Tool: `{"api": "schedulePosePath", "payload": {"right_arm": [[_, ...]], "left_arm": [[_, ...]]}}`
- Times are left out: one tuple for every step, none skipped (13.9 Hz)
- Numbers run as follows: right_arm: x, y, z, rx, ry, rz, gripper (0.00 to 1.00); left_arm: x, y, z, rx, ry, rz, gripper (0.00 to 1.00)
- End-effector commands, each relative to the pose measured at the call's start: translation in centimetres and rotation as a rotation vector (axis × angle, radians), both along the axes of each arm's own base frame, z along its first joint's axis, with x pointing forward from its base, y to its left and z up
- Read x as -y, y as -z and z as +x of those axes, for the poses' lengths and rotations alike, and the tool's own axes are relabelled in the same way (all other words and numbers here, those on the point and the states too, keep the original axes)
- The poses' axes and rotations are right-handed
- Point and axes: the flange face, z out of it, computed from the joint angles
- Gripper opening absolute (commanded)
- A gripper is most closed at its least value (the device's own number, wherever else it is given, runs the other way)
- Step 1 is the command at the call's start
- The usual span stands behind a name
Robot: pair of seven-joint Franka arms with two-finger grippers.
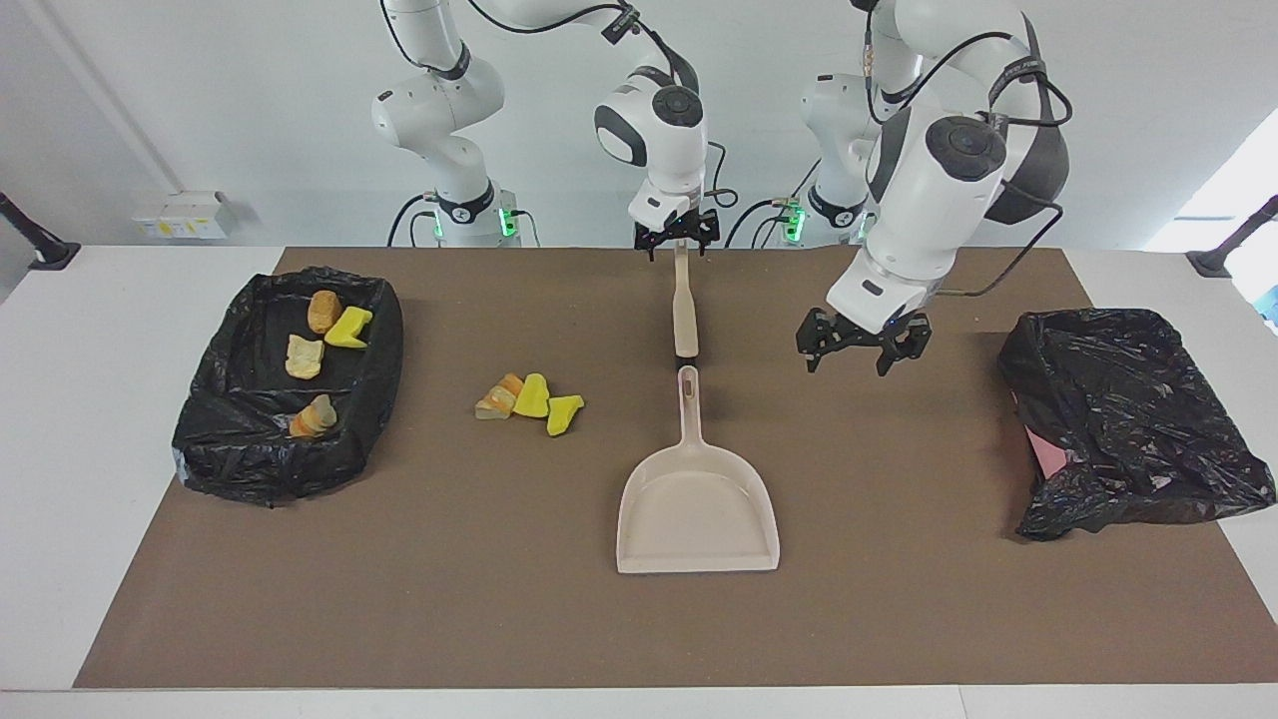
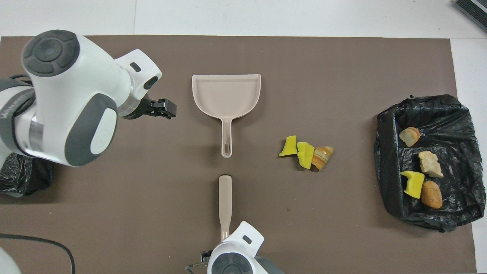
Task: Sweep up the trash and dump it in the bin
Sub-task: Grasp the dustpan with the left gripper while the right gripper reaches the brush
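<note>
Trash: three small foam lumps (image 1: 529,402), two bright yellow wedges and one orange-beige piece, lie bunched on the brown mat-covered surface (image 1: 399,599), beside the handle of the pale beige plastic dustpan (image 1: 696,514), toward the right arm's end. Four more lumps (image 1: 318,350) sit in the black-bag-lined bin (image 1: 290,384), at the right arm's end from the dustpan. A crumpled black plastic bag (image 1: 1128,419) lies at the left arm's end. Slim beige brush handle (image 1: 685,315) lies in line with the dustpan handle, nearer the robots. Left gripper (image 1: 865,352) hangs over bare mat beside the dustpan handle, fingers spread, holding nothing. Right gripper (image 1: 677,238) is over the brush handle's robot end, fingers apart, grip not evident.
</note>
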Motion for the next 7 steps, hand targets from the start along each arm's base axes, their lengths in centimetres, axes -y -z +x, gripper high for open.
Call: {"api": "schedulePosePath", "payload": {"right_arm": [[0.7, 0.1, -0.1, 0.001, 0.033, 0.015, 0.96], [0.8, 0.2, -0.1, 0.002, 0.033, 0.016, 0.79], [0.8, 0.4, -0.1, 0.001, 0.033, 0.015, 0.59], [0.7, 0.3, -0.1, 0.002, 0.033, 0.016, 0.36], [0.6, 0.3, 0.0, 0.003, 0.032, 0.018, 0.20], [0.5, 0.3, 0.1, 0.008, 0.034, 0.025, 0.09], [0.4, 0.4, 0.2, 0.009, 0.033, 0.029, 0.00]], "left_arm": [[4.0, 3.0, 0.3, 0.013, -0.027, 0.004, 1.00], [4.9, 3.8, 0.3, 0.016, -0.033, -0.001, 1.00], [5.9, 4.6, 0.3, 0.020, -0.037, -0.004, 1.00], [7.5, 5.1, -0.2, 0.028, -0.029, -0.008, 1.00], [8.9, 5.8, -0.6, 0.032, -0.015, -0.009, 1.00], [9.4, 6.0, -0.6, 0.045, -0.032, -0.012, 1.00], [9.8, 6.3, -0.6, 0.053, -0.057, -0.016, 1.00]]}}
